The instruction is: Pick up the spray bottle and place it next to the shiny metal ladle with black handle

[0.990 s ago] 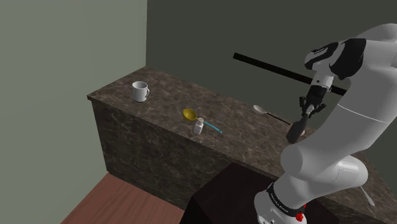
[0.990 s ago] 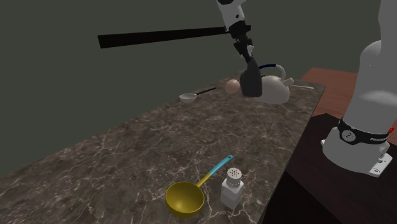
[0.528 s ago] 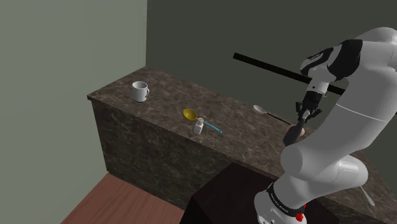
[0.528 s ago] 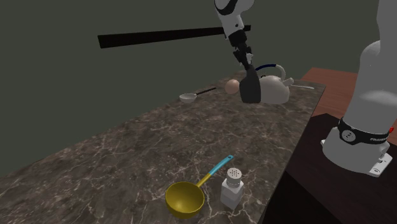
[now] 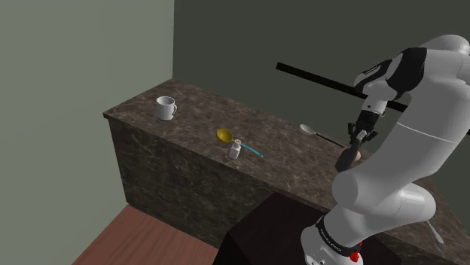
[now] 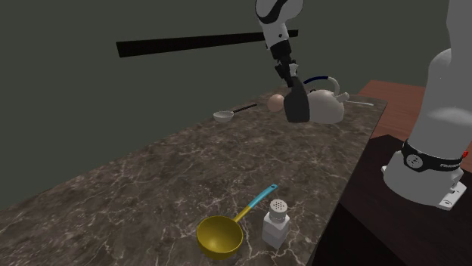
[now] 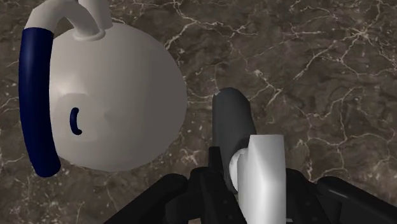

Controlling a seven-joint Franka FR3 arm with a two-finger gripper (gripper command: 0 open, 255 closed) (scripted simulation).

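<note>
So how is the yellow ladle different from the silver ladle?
The yellow ladle has a golden bowl and a light blue handle; the silver ladle has a pale shiny bowl and a thin dark handle. The yellow ladle lies beside a white shaker; the silver ladle lies farther along, near the white kettle. Both lie on the dark marbled counter, and neither is held: the fingers clasp the spray bottle.

Kettle [image 6: 330,110] tight beside held spray bottle [image 6: 296,107], peach ball [image 6: 276,101] close too; wide bare counter [image 6: 151,185] stretch from metal ladle [image 6: 222,115] to shaker [image 6: 276,221]
</note>
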